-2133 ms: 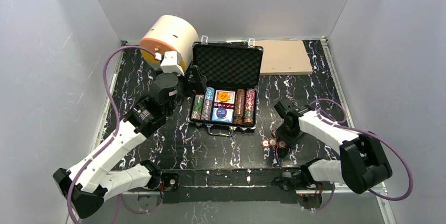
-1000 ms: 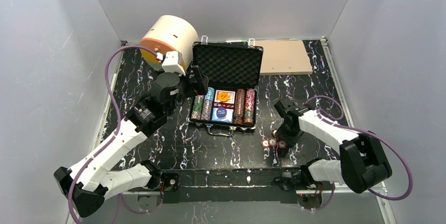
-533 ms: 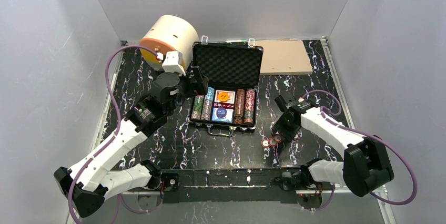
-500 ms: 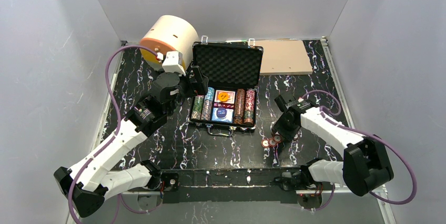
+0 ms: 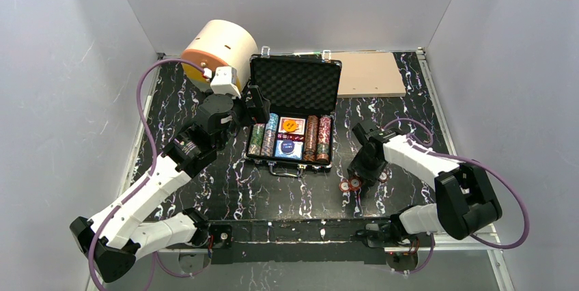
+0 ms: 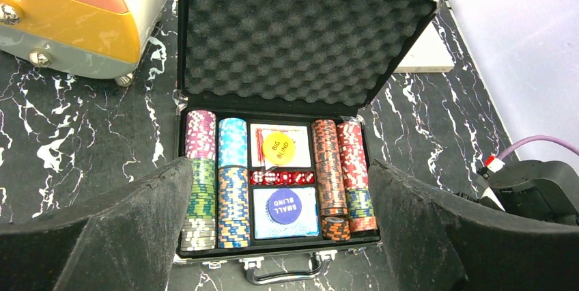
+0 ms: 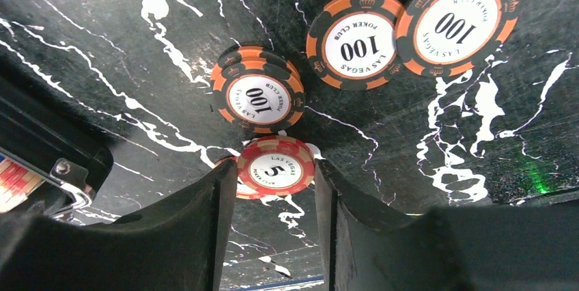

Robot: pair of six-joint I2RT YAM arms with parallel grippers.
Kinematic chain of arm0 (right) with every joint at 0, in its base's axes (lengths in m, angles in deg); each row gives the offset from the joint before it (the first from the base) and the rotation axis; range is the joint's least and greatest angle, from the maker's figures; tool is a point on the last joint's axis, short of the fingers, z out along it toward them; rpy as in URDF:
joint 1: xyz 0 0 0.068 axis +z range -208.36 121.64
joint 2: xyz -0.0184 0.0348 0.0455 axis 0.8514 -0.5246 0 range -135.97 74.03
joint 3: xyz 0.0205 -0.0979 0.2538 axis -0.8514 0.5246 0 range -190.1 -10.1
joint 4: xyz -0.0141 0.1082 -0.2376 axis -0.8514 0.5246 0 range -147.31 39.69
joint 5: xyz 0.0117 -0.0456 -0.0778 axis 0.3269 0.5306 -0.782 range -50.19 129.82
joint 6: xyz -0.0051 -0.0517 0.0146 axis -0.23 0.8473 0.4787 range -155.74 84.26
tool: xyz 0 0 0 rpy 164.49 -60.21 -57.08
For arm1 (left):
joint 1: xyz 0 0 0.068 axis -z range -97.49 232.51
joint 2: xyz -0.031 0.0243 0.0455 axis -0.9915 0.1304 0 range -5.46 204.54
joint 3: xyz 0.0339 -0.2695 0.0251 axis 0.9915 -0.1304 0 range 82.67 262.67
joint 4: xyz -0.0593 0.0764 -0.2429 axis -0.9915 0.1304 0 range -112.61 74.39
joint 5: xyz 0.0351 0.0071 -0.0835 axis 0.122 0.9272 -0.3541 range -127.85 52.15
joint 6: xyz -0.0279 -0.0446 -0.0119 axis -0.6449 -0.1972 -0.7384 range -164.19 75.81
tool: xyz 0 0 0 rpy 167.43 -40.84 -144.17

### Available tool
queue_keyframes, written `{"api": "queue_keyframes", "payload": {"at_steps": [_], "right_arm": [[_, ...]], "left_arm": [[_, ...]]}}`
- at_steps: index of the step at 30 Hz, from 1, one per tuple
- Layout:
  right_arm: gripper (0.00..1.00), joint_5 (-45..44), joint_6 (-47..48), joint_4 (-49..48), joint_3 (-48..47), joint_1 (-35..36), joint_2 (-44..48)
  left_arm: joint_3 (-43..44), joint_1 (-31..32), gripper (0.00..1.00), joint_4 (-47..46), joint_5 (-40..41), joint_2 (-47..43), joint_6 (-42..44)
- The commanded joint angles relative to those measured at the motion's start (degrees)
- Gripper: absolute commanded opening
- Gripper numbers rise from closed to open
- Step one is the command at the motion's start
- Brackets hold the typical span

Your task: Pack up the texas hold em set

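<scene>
- The right pincer (image 7: 275, 172) points down at the surface (image 7: 102, 31). Its two fingers stand on either side of a red chip (image 7: 275, 167) marked 5, close against its edges. I cannot tell whether they squeeze it.
- Just beyond lie orange-and-black chips marked 100: a small stack near the red chip, and two (image 7: 356, 40) (image 7: 459, 20) side by side.
- These loose chips lie on the surface to the right of the case's front corner (image 7: 41, 147).
- The left pincer (image 6: 278, 175) is spread wide and holds nothing. It hangs by the left side of the open case (image 6: 300, 38).
- The case's foam-lined lid stands up. Inside are rows of striped chips (image 6: 232, 188), a yellow button (image 6: 280, 147), red dice (image 6: 281, 177) and a blue button (image 6: 285, 202).
- Behind the case are a cream cylinder (image 5: 218, 48) on the left and a tan board (image 5: 369, 74) on the right.
</scene>
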Motion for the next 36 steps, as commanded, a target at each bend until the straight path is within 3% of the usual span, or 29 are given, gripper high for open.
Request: {"api": "queue_keyframes", "payload": {"at_steps": [1, 5, 8, 29, 36], "right_arm": [[0.59, 0.8, 1.96, -0.42, 0.72, 0.22, -1.22], [0.73, -0.54, 3.5, 0.45, -0.39, 0.37, 0.28], [0.77, -1.33, 4.31, 0.45, -0.84, 0.34, 0.94], [0.63, -0.38, 0.11, -2.89, -0.36, 1.66, -6.55], [0.65, -0.66, -2.27, -2.44, -1.27, 2.2, -6.69]], "left_arm": [[0.27, 0.07, 0.97, -0.49, 1.32, -0.53, 0.49], [1.25, 0.0, 0.97, -0.78, 1.21, 0.75, 0.82], [1.72, 0.05, 0.97, -1.28, 1.15, 1.65, 1.06], [0.23, 0.07, 0.98, -3.37, 0.8, 2.21, 1.72], [-0.03, 0.05, 0.97, -4.5, 0.28, 2.65, 1.46]]}}
